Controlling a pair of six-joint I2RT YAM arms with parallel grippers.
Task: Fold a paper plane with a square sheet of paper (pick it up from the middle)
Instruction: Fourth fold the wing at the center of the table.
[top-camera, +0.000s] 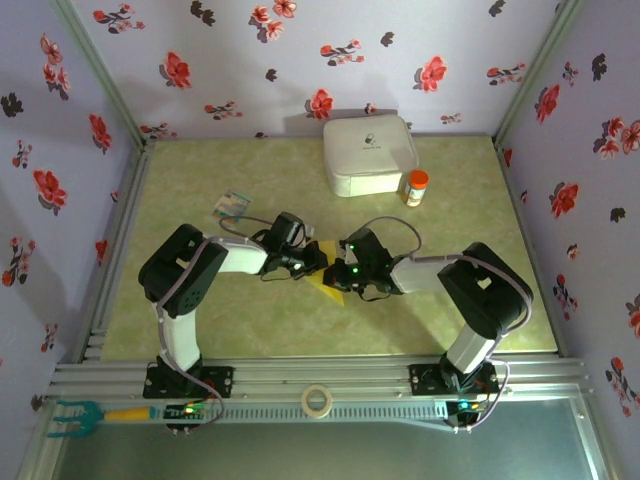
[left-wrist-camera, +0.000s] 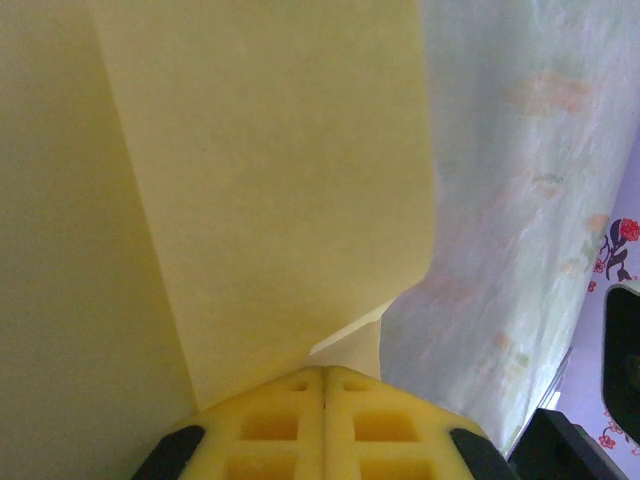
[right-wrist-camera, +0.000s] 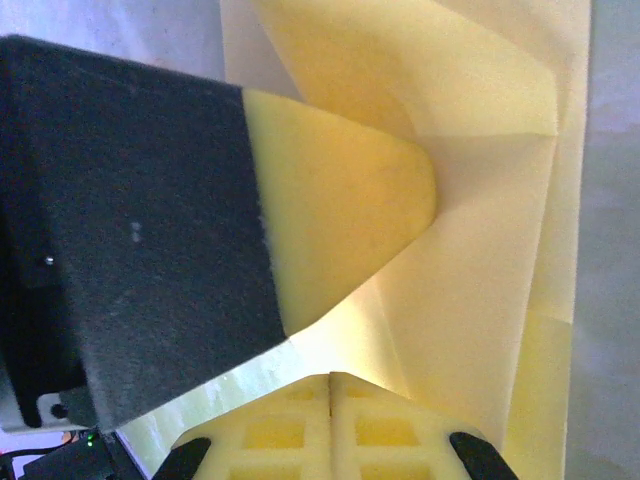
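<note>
The yellow sheet of paper (top-camera: 330, 284) is folded and creased, and a pointed part of it shows between the two arms at the middle of the table. My left gripper (top-camera: 318, 258) is shut, and in the left wrist view the folded paper (left-wrist-camera: 280, 200) runs out from its closed jaws (left-wrist-camera: 325, 372). My right gripper (top-camera: 340, 263) faces it from the right, tip to tip. Its jaws (right-wrist-camera: 331, 378) are shut on the creased paper (right-wrist-camera: 490, 280). The left gripper's yellow finger (right-wrist-camera: 340, 220) lies against the paper just ahead of them.
A white rounded box (top-camera: 368, 155) stands at the back, with an orange-capped bottle (top-camera: 416, 187) beside it. A small teal-and-white card (top-camera: 234, 207) lies behind the left arm. A tape roll (top-camera: 317, 401) sits on the front rail. Flowered walls close in three sides.
</note>
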